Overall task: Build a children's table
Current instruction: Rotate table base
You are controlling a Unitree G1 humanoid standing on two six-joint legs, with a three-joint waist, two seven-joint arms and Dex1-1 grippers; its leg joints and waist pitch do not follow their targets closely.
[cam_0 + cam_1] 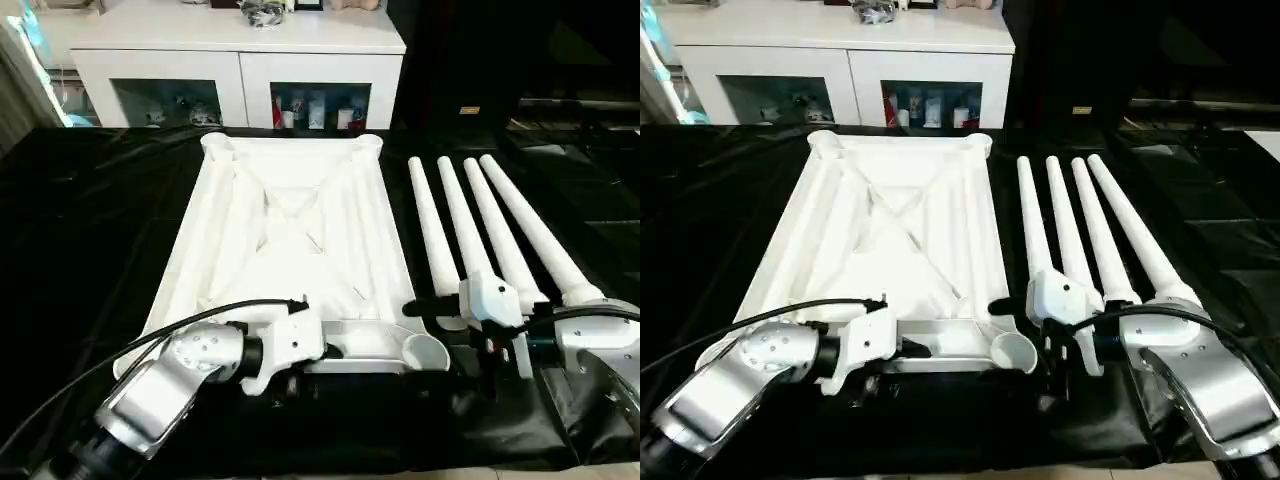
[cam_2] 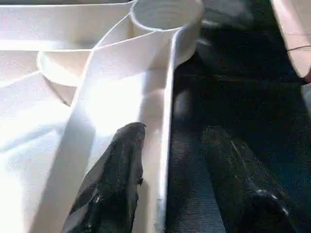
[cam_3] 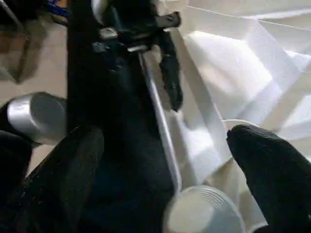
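Observation:
The children's table lies in parts on the black sheet. Its white top (image 1: 250, 230) is upside down, ribs and corner sockets facing up. Four white tapered legs (image 1: 461, 220) lie side by side to its right. My left gripper (image 2: 172, 131) is at the top's near rim (image 2: 165, 145), one finger (image 2: 116, 170) inside the rim and the other outside over the sheet, neither touching it. My right gripper (image 3: 165, 141) stands wide open just above the near right corner socket (image 1: 425, 352), holding nothing; the socket (image 3: 204, 213) sits between its fingers.
A white cabinet (image 1: 240, 60) with glass doors stands behind the black-sheeted table (image 1: 80, 230). The legs' thick ends lie close beside my right wrist (image 1: 490, 295). A black cable (image 1: 150, 335) arcs over my left arm. The sheet's near edge runs just below both arms.

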